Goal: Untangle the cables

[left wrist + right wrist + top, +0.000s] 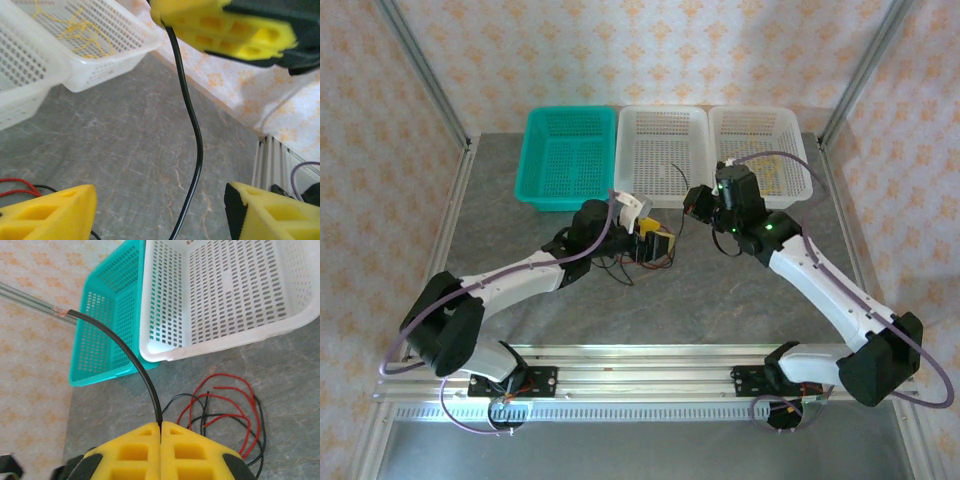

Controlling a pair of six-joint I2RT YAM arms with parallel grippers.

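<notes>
**Fig. – Two-arm cell, cables on desk.**

**(a) Right wrist view.** We see the right tool (160, 435) clenched, its pads pressed together on the black cable (127, 352). The strand rises from the seam toward 11 o'clock and ends in a bare copper tip (61, 312). On the desk (290, 370), at approx. 2 o'clock of the tool, lies a loose heap (222, 407) of red and black loops. It sits just in front of the teal basket (105, 315) and the mid white basket (225, 290).

**(b) Left wrist view.** The black cable hangs from the right tool at 12 o'clock and runs down between the fingers (55, 215) of the left tool (160, 212). This tool is released: the fingers stand wide apart and neither touches the strand. The yellow cable (82, 30) lies inside the right white basket (125, 55) at 10 o'clock, well apart from the heap.

**(c) Top view.** The 3 baskets stand in a row at the desk's 12 o'clock edge. The left tool is near desk centre, w/ the right tool just beside it at 1 o'clock and the heap at its 7 o'clock.
</notes>
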